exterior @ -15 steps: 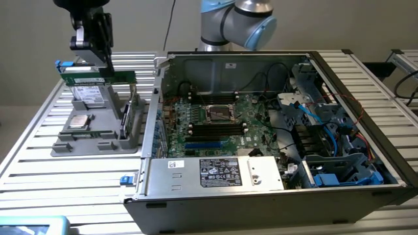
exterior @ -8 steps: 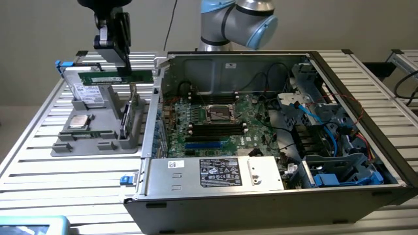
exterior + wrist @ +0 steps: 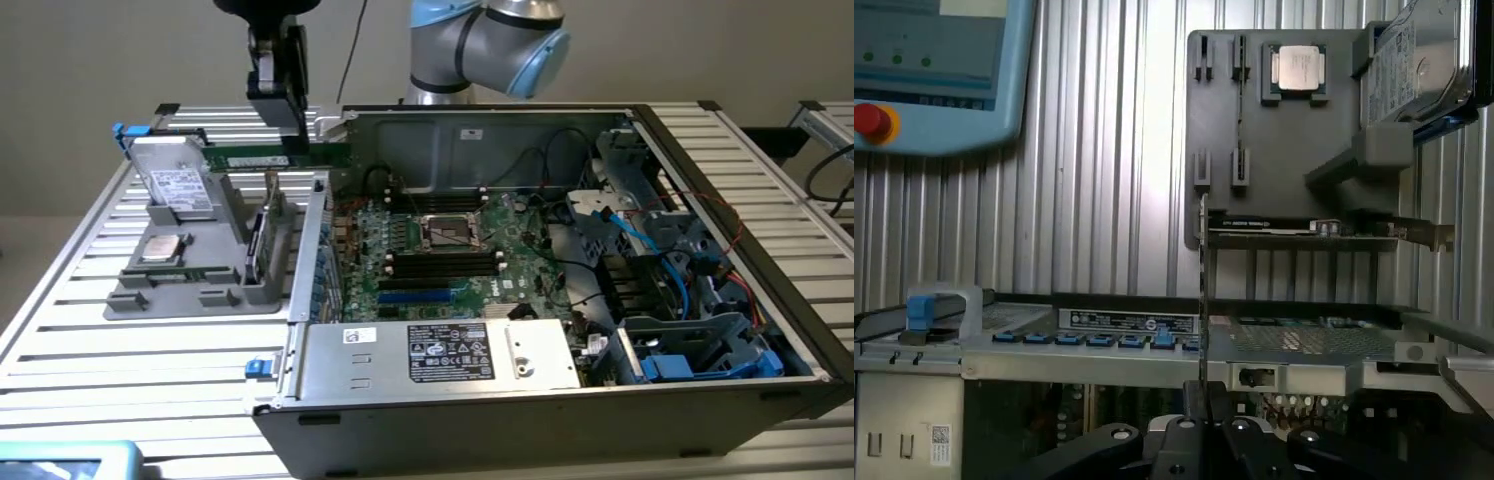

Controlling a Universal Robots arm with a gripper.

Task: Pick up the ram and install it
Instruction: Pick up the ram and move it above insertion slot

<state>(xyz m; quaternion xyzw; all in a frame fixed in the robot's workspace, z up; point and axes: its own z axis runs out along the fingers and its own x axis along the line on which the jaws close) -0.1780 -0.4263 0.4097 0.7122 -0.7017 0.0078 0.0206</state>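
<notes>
The ram [image 3: 254,157] is a long, narrow green stick held level, well above the table. My gripper [image 3: 296,140] is shut on its upper edge, over the gap between the grey parts holder [image 3: 200,292] and the open computer case [image 3: 747,300]. In the wrist view the ram [image 3: 1202,300] shows edge-on as a thin line running out from my gripper [image 3: 1204,430]. The motherboard's dark memory slots [image 3: 441,262] lie inside the case, to the exterior view's right of my gripper and lower.
The holder carries a hard drive [image 3: 176,190], a silver CPU chip [image 3: 163,248] and an upright green expansion card [image 3: 271,240]. A power supply [image 3: 441,350], cables and drive cages [image 3: 694,350] crowd the case. A blue teach pendant [image 3: 934,70] lies on the slatted table.
</notes>
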